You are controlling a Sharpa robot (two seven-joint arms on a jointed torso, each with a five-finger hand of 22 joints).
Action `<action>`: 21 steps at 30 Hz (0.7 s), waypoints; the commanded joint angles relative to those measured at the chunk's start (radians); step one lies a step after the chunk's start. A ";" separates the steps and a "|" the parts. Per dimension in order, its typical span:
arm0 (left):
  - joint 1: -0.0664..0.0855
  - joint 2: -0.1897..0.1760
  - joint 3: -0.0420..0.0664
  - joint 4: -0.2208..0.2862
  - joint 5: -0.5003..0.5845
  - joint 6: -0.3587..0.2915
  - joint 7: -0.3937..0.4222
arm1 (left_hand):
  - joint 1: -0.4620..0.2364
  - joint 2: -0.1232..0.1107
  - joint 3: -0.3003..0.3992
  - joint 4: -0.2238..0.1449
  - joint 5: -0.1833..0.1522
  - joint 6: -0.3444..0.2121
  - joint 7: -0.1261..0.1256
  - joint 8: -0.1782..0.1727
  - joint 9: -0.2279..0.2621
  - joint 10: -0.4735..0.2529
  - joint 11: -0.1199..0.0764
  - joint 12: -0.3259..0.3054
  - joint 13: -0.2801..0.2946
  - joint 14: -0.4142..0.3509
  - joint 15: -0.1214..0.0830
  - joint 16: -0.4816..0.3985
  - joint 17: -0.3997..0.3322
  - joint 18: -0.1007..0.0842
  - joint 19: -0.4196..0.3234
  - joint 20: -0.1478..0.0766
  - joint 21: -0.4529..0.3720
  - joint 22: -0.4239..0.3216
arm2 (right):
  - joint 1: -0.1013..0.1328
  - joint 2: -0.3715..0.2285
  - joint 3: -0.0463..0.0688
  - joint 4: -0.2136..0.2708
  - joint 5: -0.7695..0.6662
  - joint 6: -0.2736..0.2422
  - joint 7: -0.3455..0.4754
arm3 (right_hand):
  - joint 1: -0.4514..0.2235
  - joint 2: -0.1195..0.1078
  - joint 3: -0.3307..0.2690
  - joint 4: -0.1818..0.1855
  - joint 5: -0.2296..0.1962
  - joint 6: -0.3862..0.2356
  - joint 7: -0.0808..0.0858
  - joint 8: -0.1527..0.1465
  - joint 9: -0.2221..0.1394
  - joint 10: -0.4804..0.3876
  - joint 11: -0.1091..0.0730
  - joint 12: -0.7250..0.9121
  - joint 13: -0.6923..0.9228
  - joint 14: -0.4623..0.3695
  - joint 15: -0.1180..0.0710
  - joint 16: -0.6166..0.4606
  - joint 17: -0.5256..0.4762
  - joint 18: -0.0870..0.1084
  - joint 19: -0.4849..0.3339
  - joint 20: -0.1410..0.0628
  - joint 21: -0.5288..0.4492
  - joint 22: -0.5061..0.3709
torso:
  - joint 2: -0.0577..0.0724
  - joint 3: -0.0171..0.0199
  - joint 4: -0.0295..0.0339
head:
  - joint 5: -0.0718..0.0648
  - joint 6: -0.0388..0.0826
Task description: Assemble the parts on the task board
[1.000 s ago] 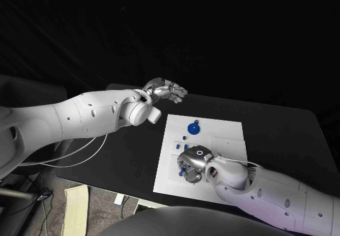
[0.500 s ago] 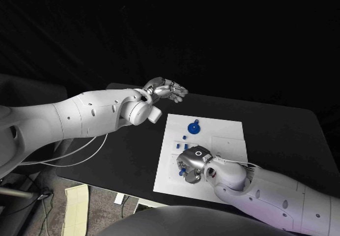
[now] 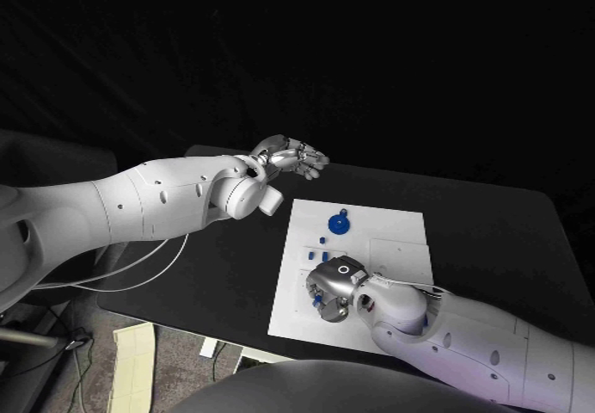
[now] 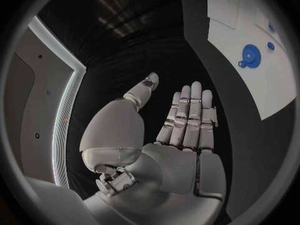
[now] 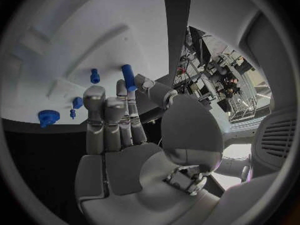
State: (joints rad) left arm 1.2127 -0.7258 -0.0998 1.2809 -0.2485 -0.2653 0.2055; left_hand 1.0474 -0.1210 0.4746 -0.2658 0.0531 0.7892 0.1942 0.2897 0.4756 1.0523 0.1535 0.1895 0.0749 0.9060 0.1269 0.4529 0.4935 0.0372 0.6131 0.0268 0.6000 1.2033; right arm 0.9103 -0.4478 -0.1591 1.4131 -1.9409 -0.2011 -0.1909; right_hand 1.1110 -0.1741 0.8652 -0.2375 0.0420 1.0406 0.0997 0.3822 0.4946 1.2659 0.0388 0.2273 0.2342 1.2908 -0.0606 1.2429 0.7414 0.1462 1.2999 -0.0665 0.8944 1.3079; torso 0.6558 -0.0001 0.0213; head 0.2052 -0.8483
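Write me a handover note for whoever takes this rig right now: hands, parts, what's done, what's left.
Left hand: open, holds nothing, raised beyond the far left corner of the task board.
Right hand: over the board's near left part; it appears to pinch a blue peg between thumb and finger.
Blue disc: lies on the far part of the board. Small blue pieces lie between it and the right hand.
Done: nothing I can confirm as assembled.
Left: seat the peg, then probably the loose pieces and the disc.
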 commanded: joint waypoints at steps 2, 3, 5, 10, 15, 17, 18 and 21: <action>0.001 0.002 0.001 0.003 0.005 0.011 0.008 | -0.004 0.002 0.000 0.003 -0.002 -0.009 0.001 0.003 -0.001 0.001 0.004 -0.004 -0.002 0.007 0.000 -0.005 0.001 0.015 0.004 0.000 -0.006 0.002 | -0.003 0.002 -0.004 0.000 0.011 0.033 0.008 | 0.000 0.000 0.007 0.002 0.007 0.006 0.001 0.004 0.002 0.037 -0.008 0.000 0.001 -0.013 -0.020 -0.005 -0.001 0.116 0.000 -0.005 0.004 0.015 | 0.000 -0.0003 0.0000 | -0.001 0.000; 0.001 0.002 0.001 0.003 0.005 0.011 0.008 | -0.004 0.002 0.000 0.003 -0.002 -0.009 0.001 0.003 -0.001 0.001 0.004 -0.004 -0.002 0.007 0.000 -0.006 0.002 0.015 0.004 0.000 -0.006 0.002 | -0.003 0.002 -0.004 0.000 0.013 0.035 0.010 | -0.001 -0.001 0.007 0.002 0.007 0.005 0.002 0.004 0.002 0.036 -0.007 0.000 0.001 -0.013 -0.020 -0.006 -0.001 0.116 0.000 -0.005 0.004 0.015 | 0.000 -0.0003 -0.0003 | -0.001 -0.001; 0.001 0.002 0.001 0.003 0.005 0.011 0.007 | -0.004 0.001 0.000 0.003 -0.002 -0.009 0.001 0.003 -0.001 0.001 0.004 -0.004 -0.002 0.007 0.000 -0.006 0.002 0.015 0.004 0.000 -0.006 0.002 | -0.003 0.003 -0.005 -0.001 0.019 0.033 0.011 | -0.001 -0.002 0.008 0.001 0.007 0.005 0.002 0.003 0.002 0.036 -0.007 -0.001 0.001 -0.013 -0.019 -0.006 -0.001 0.116 -0.001 -0.005 0.003 0.015 | 0.000 -0.0003 -0.0003 | -0.001 -0.001; 0.001 0.003 0.001 0.003 0.005 0.011 0.008 | -0.004 0.002 0.000 0.002 -0.002 -0.009 0.001 0.004 -0.001 0.001 0.004 -0.004 -0.002 0.007 0.000 -0.006 0.002 0.015 0.004 0.000 -0.006 0.002 | -0.003 0.005 -0.006 -0.004 0.037 0.031 0.019 | -0.004 -0.008 0.010 -0.001 0.008 -0.006 0.006 -0.004 0.001 0.024 -0.003 -0.008 -0.001 -0.015 -0.015 -0.009 -0.002 0.116 -0.003 -0.004 0.001 0.014 | 0.000 0.0003 -0.0006 | -0.001 -0.001; 0.001 0.002 0.001 0.003 0.005 0.010 0.007 | -0.004 0.002 0.000 0.003 -0.002 -0.009 0.001 0.004 -0.001 0.001 0.004 -0.005 -0.002 0.007 0.000 -0.006 0.003 0.015 0.004 0.000 -0.007 0.002 | -0.003 0.004 -0.006 -0.008 0.066 0.032 0.034 | -0.029 -0.026 -0.025 -0.008 0.014 -0.025 0.015 -0.018 -0.003 0.002 0.007 -0.022 -0.004 -0.016 -0.006 -0.010 -0.001 0.116 -0.003 -0.001 0.003 0.015 | 0.000 0.0006 -0.0006 | -0.001 -0.002; 0.001 0.002 0.001 0.003 0.005 0.010 0.007 | -0.004 0.002 0.000 0.003 -0.002 -0.009 0.001 0.004 -0.002 0.001 0.004 -0.005 -0.002 0.007 0.000 -0.007 0.003 0.015 0.004 0.000 -0.007 0.002 | -0.003 0.004 -0.006 -0.008 0.067 0.029 0.035 | -0.046 -0.032 -0.079 -0.027 0.037 -0.061 0.031 -0.039 -0.010 -0.036 0.023 -0.044 -0.013 -0.015 0.009 -0.008 0.001 0.116 -0.003 0.000 0.004 0.015 | 0.000 0.0006 -0.0010 | -0.002 -0.003; 0.001 0.002 0.001 0.003 0.005 0.010 0.007 | -0.004 0.002 0.000 0.002 -0.002 -0.009 0.001 0.004 -0.002 0.001 0.004 -0.005 -0.002 0.007 0.000 -0.007 0.003 0.015 0.004 0.000 -0.007 0.002 | -0.003 0.004 -0.006 -0.008 0.067 0.029 0.035 | -0.047 -0.027 -0.103 -0.035 0.044 -0.063 0.033 -0.041 -0.010 -0.038 0.025 -0.046 -0.013 -0.016 0.011 -0.007 0.001 0.116 -0.005 0.001 0.003 0.015 | 0.000 0.0006 -0.0007 | -0.002 -0.002; 0.001 0.002 0.001 0.003 0.005 0.010 0.007 | -0.004 0.001 0.000 0.002 -0.002 -0.009 0.001 0.004 -0.002 0.001 0.004 -0.005 -0.002 0.007 0.000 -0.007 0.003 0.015 0.004 0.000 -0.007 0.003 | -0.003 0.003 -0.006 -0.010 0.067 0.026 0.034 | -0.050 -0.029 -0.124 -0.039 0.049 -0.071 0.036 -0.046 -0.011 -0.047 0.027 -0.051 -0.015 -0.016 0.014 -0.007 0.001 0.116 -0.006 0.002 0.001 0.014 | 0.000 0.0004 -0.0005 | -0.002 -0.002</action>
State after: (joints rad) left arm 1.2127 -0.7258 -0.0997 1.2811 -0.2485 -0.2651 0.2051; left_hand 1.0474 -0.1210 0.4747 -0.2659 0.0531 0.7893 0.1942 0.2897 0.4758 1.0522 0.1535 0.1895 0.0741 0.9059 0.1269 0.4530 0.4955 0.0371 0.6131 0.0268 0.6000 1.2049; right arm 0.9088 -0.4450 -0.1639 1.4032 -1.8901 -0.1972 -0.1753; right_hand 1.0673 -0.2037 0.7471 -0.2751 0.0874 0.9759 0.1356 0.3395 0.4841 1.2237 0.0659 0.1779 0.2202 1.2745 -0.0513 1.2382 0.7415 0.1461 1.2965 -0.0626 0.8943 1.3076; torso 0.6555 0.0004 0.0206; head 0.2030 -0.8503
